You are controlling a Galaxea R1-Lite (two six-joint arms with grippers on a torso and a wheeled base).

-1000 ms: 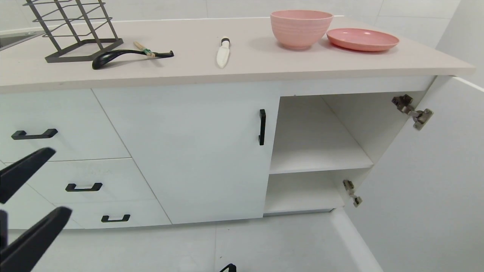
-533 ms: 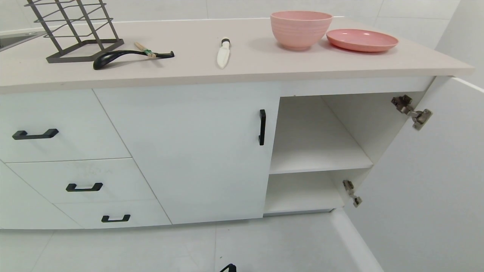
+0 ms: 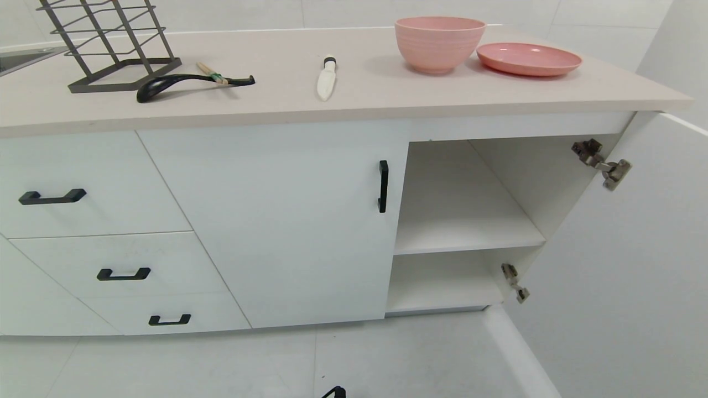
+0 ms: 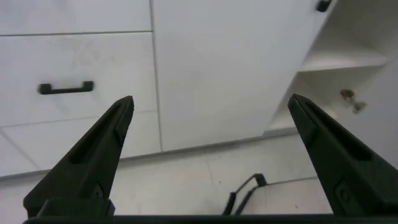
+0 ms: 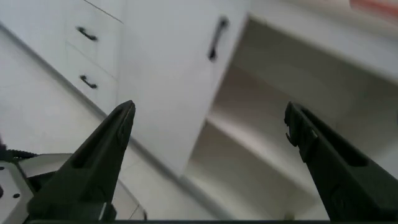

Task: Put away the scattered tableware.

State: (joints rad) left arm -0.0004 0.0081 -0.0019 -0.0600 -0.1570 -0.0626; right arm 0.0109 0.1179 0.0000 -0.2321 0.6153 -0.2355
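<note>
On the beige countertop (image 3: 387, 94) stand a pink bowl (image 3: 440, 43) and, to its right, a pink plate (image 3: 528, 58). A white knife (image 3: 327, 77) with a black band lies near the middle. Further left lie a black ladle (image 3: 182, 84) and chopsticks (image 3: 211, 72) across it. My left gripper (image 4: 208, 102) is open and empty, held low in front of the drawers (image 4: 74, 87). My right gripper (image 5: 208, 112) is open and empty, facing the open cabinet's shelves (image 5: 273, 118).
A dark wire rack (image 3: 108, 44) stands at the counter's back left beside a sink edge (image 3: 22, 55). The right cabinet door (image 3: 636, 249) hangs wide open, showing two bare shelves (image 3: 464, 232). The left door with a black handle (image 3: 383, 186) is closed. Three drawers (image 3: 110, 243) sit at left.
My left gripper, seen at the head view's lower left a second ago, has dropped out of that view. The tableware has not moved.
</note>
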